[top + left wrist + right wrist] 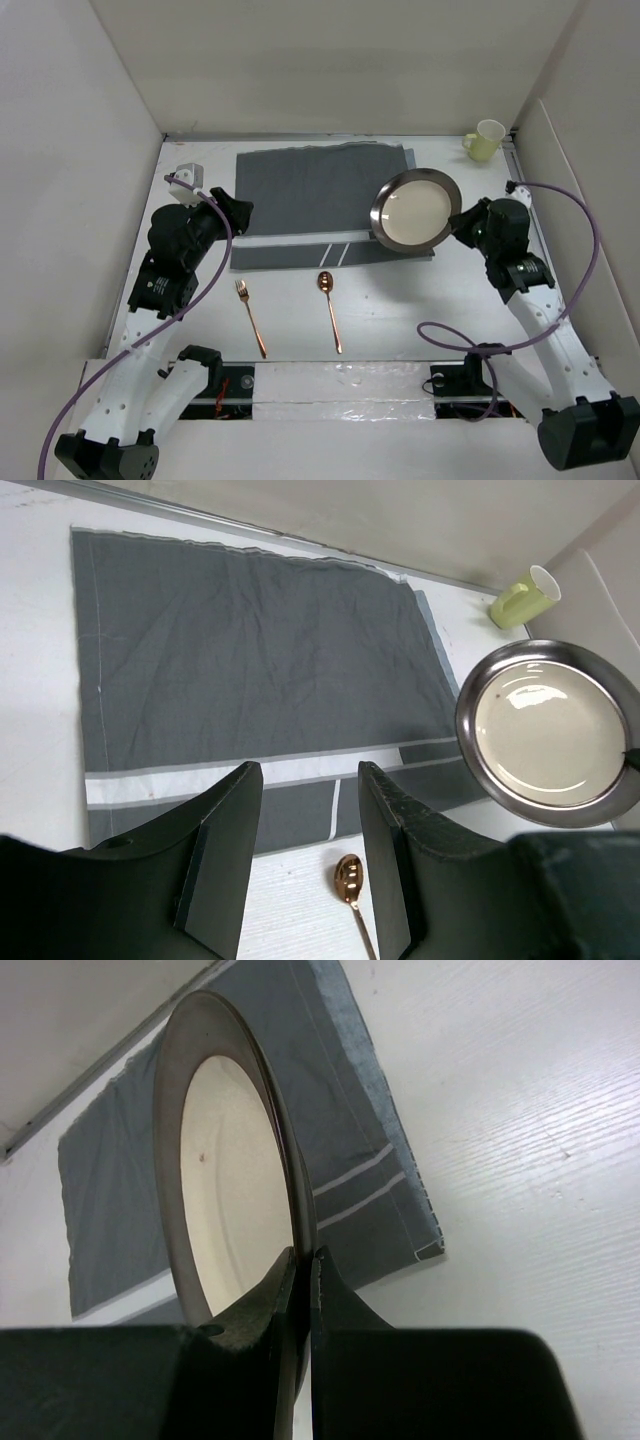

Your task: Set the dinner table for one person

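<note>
- Stretching beneath both arms, the desk (400,310) is carrying every item. Its bare white top is lying below and to the near side of the right pincer (303,1260), and it is the surface being set for one diner.
- Lying flat just beyond the left pincer (308,775), the dark striped placemat (310,200) is marking the diner's spot. Its right edge is running under the tip of the right pincer.
- Jutting straight ahead of the right pincer, the plate (415,212) is being held by its rim, the two fingers clenched on the metal edge. It is tilting rather than lying flat, probably because a rim pinch is the only hold a shallow dish offers. I judge the step in hand to be bringing it over the mat's middle.
- Hanging released and gripping nothing, the left pincer is gaping toward the mat, likely keeping out of the plate's way.
- Standing upright far beyond the right pincer, the pale green mug (486,140) is sitting at the desk's far corner, well apart from the plate.
- Lying on the desk between the two pincers, on the near side of the mat, the copper fork (250,318) and spoon (328,300) are blocking nothing. No object is showing on the cloth ahead of the plate.
</note>
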Motion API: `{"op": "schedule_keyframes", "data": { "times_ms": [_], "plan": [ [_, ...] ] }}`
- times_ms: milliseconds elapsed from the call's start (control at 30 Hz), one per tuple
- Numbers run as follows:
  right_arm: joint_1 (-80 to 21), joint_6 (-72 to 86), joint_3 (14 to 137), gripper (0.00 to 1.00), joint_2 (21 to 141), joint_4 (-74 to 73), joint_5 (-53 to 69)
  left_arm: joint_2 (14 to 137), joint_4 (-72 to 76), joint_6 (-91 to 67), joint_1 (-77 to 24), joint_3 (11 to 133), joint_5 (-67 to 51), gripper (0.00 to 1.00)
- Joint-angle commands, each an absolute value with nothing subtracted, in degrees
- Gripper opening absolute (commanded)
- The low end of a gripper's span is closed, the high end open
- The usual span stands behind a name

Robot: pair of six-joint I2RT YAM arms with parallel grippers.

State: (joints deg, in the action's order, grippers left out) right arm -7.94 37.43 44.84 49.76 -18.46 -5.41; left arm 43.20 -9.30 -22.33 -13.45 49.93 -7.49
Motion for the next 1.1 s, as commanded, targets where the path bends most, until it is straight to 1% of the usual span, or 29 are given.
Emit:
{"op": "schedule_keyframes", "data": {
  "times_ms": [0,67,100,133,167,200,267,300,367,533,633,1067],
  "plan": [
    [-9.39,40.69,49.30,0.00,52.46,-4.76,2.10,42.45,-7.03,-21.80,-13.54,49.66,-8.09,0.40],
    [-11.59,41.74,50.09,0.00,55.27,-0.55,4.91,42.45,-7.03,-21.80,-13.54,49.66,-7.91,0.40],
    [-13.69,42.44,50.62,0.00,60.33,5.39,6.84,42.63,-7.03,-21.71,-13.54,49.66,-8.00,0.40],
    [-13.71,42.45,50.89,0.00,60.38,5.45,7.90,42.63,-7.03,-21.80,-13.54,49.66,-8.00,0.40],
    [-15.89,43.23,51.76,0.00,62.64,9.45,8.69,42.63,-7.03,-21.71,-13.54,49.66,-7.82,0.40],
    [-16.87,43.50,52.90,0.00,67.54,10.80,9.31,42.63,-7.21,-21.71,-13.54,49.66,-7.91,0.40],
    [-18.89,43.68,56.84,0.00,72.84,14.74,11.07,42.19,-7.29,-21.62,-13.54,49.75,-7.04,0.40],
    [-20.46,43.86,58.34,0.00,78.17,15.72,11.16,41.93,-7.38,-21.53,-13.54,49.75,-6.77,0.40],
    [-21.09,45.25,61.68,0.00,82.86,20.20,12.57,41.23,-7.47,-21.36,-13.54,49.57,-5.54,0.40],
    [-21.88,49.39,65.65,0.00,94.19,28.98,13.79,41.22,-7.91,-21.09,-13.54,49.66,-4.40,0.40],
    [-21.88,52.64,66.35,0.00,97.55,33.12,14.67,41.75,-7.91,-21.01,-13.54,49.75,-4.57,0.40],
    [-20.83,55.99,67.50,0.00,108.80,36.91,15.29,42.71,-8.00,-20.83,-13.54,49.66,-4.39,0.40]
  ]
}}
